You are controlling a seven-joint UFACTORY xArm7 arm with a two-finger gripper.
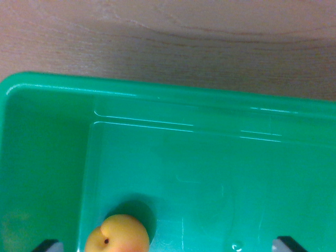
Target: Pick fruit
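A close wrist view looks down into a green plastic tray [47, 157] that fills most of the picture. The tray rests on a pale wood-grain table [173, 37], seen as a band across the top. The tray's rounded corner sits at the wrist view's left, and its smooth floor shows faint glossy reflections.

A small yellow-orange fruit [117, 235], round with a dark dimple on its side, lies on the tray floor at the bottom edge, left of centre, partly cut off by the frame. It casts a dark shadow behind it.

Two dark claw [168, 247] tips poke in at the bottom corners, spread wide apart and holding nothing; the fruit lies between them, nearer the left tip.
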